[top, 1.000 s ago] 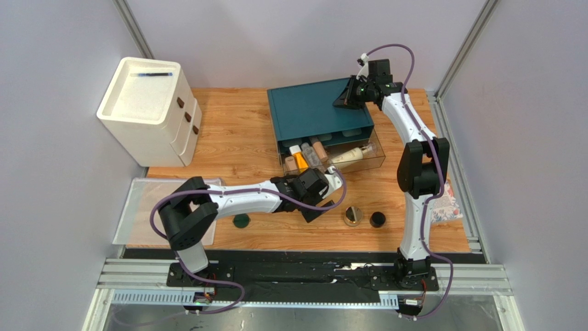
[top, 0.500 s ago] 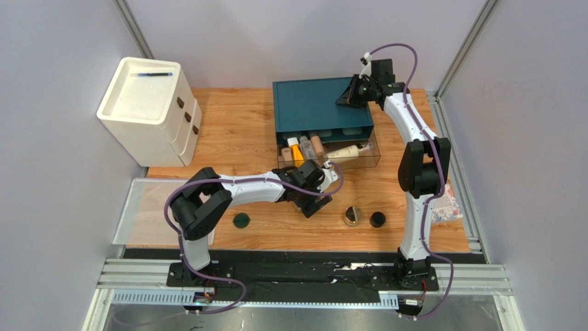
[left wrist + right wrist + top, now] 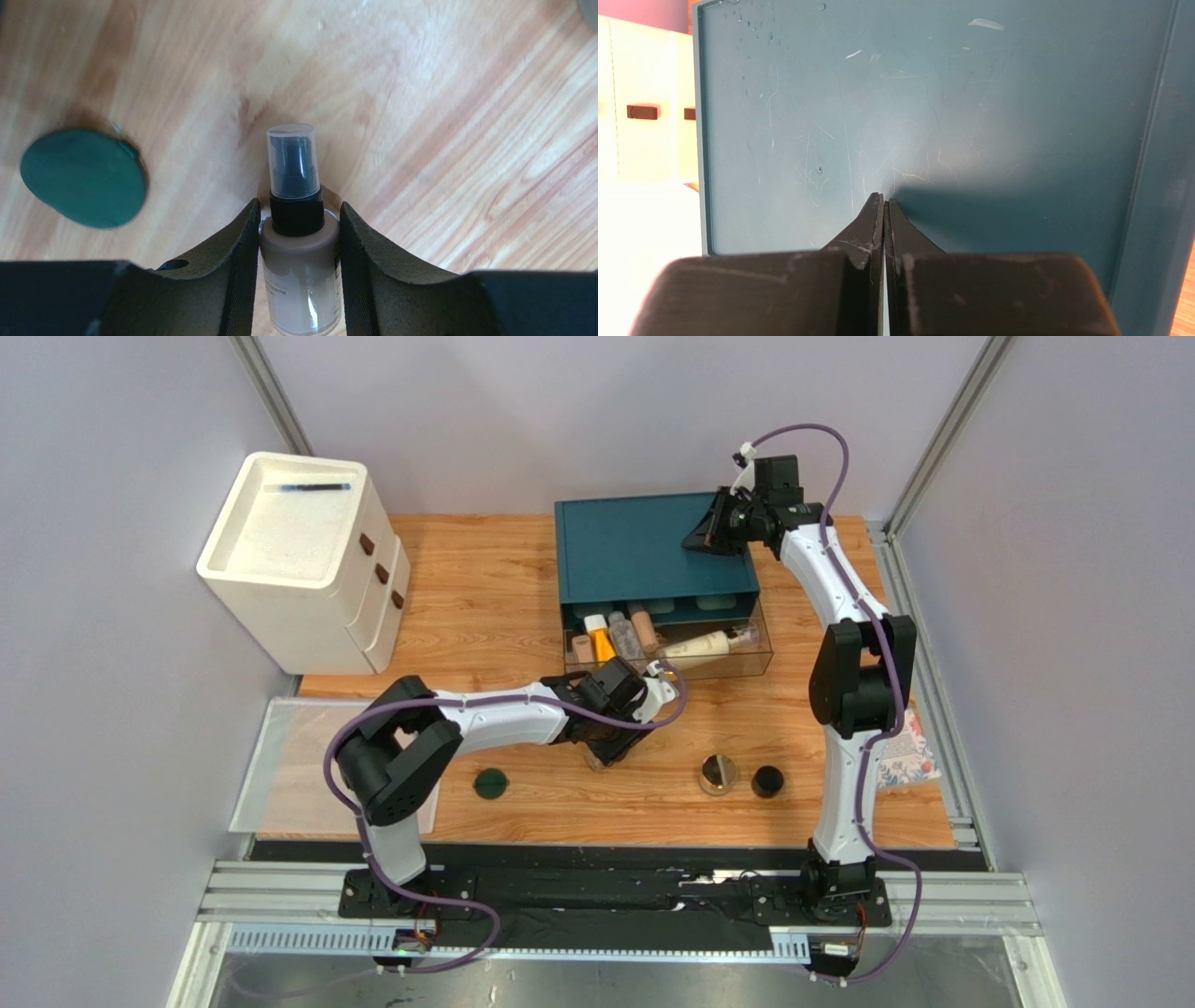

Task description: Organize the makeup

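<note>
We find the left gripper [image 3: 298, 208] clenched on a foundation bottle [image 3: 300, 273]; its two dark fingers [image 3: 235, 262] press against the bottle's shoulders just below the black pump collar, and the clear cap [image 3: 291, 150] points away from the wrist over the bare wood; whether the bottle rests on the table [image 3: 477, 602] or hangs just above it we cannot tell. Left of the bottle in that wrist view, a flat green disc [image 3: 83, 178] lies on the wood, apart from the fingers. From above, this arm reaches across the middle of the table, its gripper just in front of the clear drawer [image 3: 755, 655]; the drawer stands open at the front of the teal box [image 3: 631, 553]. Inside it we make out an orange tube [image 3: 613, 644] among pale tubes at the left end, and a cream bottle [image 3: 701, 643] lying across the right part. To the right of the left gripper, a round jar [image 3: 718, 773] and a dark jar [image 3: 767, 781] sit near each other on the wood, well apart from the drawer. The right gripper [image 3: 884, 199] is pinched tight on nothing; its tips meet against the scratched top of the teal box, near the box's back right corner. The white drawer cabinet [image 3: 302, 560] stands at the far left.
</note>
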`<state>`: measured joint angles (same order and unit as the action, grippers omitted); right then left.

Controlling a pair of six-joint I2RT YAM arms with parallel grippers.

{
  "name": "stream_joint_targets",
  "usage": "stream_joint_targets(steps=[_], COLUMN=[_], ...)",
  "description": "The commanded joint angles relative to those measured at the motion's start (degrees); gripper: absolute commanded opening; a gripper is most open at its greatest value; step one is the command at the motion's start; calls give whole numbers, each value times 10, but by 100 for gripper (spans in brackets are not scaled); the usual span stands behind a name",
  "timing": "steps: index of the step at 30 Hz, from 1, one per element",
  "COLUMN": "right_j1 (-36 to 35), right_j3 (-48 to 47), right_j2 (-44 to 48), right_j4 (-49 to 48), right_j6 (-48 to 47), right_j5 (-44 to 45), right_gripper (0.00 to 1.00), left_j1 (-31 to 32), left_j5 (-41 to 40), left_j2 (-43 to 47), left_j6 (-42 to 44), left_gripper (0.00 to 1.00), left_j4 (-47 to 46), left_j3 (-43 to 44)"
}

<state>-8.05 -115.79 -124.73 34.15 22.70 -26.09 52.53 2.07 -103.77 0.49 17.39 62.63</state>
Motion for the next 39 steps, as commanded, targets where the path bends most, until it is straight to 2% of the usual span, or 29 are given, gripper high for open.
stream_joint_targets(steps=[1,13,22,28,32,39], right_j1=[2,2,2,2,4,4], right_j3=[35,32,40,41,43,43], right_j2=[-64,-67,-63,-62,-61,-65], right_j4=[134,135,126,126,126,126], right_j6=[-27,-23,-20,-23,-25,-26], right_j5=[61,58,55,52,52,49], right_gripper=[0,0,0,0,0,0], left_j1=[5,6,6,-3,-9,-34], left_j5=[-7,-79,-114,-96,-74,-40], left_j2=[50,194,218,145,59,-55], left_j6=[-1,5,37,71,79,73], left_gripper=[0,0,0,0,0,0], left_j4=[49,113,136,139,140,120], left_j3=[-16,4,129,263,355,431])
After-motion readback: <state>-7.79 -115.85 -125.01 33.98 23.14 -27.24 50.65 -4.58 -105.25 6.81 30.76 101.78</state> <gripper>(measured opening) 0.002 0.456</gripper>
